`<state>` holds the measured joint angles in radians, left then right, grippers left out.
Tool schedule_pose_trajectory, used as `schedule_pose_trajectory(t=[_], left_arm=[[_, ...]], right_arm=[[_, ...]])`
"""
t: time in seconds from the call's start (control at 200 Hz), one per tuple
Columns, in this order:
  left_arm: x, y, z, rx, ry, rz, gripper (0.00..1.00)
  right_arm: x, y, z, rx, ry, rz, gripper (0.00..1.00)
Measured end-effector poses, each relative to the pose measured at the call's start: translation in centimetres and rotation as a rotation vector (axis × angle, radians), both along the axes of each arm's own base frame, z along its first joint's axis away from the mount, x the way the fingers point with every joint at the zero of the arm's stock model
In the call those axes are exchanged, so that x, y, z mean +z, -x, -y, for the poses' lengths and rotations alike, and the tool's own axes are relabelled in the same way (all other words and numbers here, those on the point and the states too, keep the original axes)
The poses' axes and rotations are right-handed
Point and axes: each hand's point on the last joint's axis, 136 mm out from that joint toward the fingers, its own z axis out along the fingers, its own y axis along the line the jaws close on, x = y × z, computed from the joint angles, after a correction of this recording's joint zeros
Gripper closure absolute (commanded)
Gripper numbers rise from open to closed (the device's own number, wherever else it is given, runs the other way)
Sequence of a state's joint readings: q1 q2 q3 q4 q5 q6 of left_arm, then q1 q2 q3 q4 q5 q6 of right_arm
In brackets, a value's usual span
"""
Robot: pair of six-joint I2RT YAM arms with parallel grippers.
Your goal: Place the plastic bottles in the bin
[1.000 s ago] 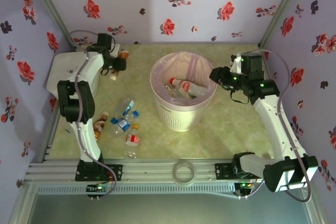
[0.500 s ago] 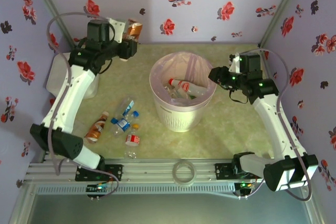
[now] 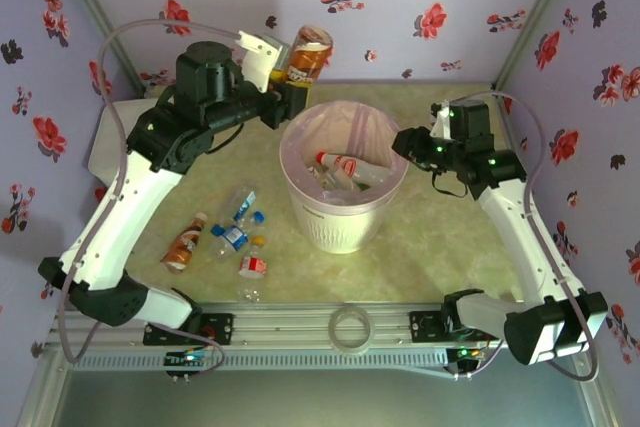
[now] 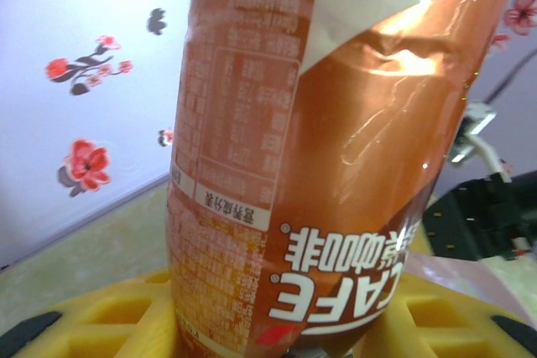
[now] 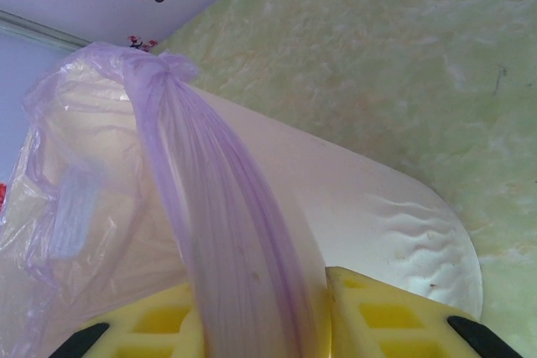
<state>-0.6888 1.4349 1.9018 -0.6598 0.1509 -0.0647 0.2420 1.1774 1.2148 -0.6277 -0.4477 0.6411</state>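
Glossy-labelled bottle (image 4: pixel 336 165), filmy plastic bin liner (image 5: pixel 226 207)

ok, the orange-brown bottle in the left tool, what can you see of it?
The orange-brown bottle is clamped in the left tool, with yellow pads on both sides. Its glossy, creased plastic label is orange-brown with a white band and a barcode, and the CAFE print reads upside down in the wrist view. It is held in the air, tilted, near the far-left rim of the bin. Nothing else touches it.
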Motion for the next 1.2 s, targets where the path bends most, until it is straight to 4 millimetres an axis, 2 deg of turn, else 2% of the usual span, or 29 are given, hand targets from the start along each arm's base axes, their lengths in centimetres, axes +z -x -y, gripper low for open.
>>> schedule_pose_trajectory(t=[0.125, 0.215, 0.35, 0.64, 0.83, 1.11, 1.2], left_arm=[[-1.3, 1.2, 2.5, -0.064, -0.023, -0.026, 0.63], [-3.4, 1.6, 4.1, -0.097, -0.053, -0.065, 0.64], [-6.7, 1.8, 5.4, -0.119, -0.101, -0.132, 0.64], [-13.0, 2.3, 4.9, -0.109, -0.228, -0.257, 0.68], [-15.3, 2.2, 4.6, -0.11, -0.307, -0.292, 0.68], [-20.1, 1.3, 4.9, -0.123, -0.45, -0.352, 0.68], [-20.9, 1.2, 5.1, -0.129, -0.471, -0.362, 0.68]], right_arm=[[0.0, -0.1, -1.0, 0.008, -0.008, 0.005, 0.68], [0.0, -0.2, -1.7, 0.012, -0.012, 0.008, 0.68], [0.0, -0.5, -2.5, 0.024, -0.02, 0.018, 0.68], [0.0, -0.7, -2.7, 0.026, -0.019, 0.021, 0.68], [0.0, -0.7, -2.6, 0.024, -0.014, 0.022, 0.68], [0.0, -0.8, -2.6, 0.023, -0.003, 0.022, 0.68], [0.0, -0.8, -2.5, 0.022, 0.0, 0.02, 0.68]])
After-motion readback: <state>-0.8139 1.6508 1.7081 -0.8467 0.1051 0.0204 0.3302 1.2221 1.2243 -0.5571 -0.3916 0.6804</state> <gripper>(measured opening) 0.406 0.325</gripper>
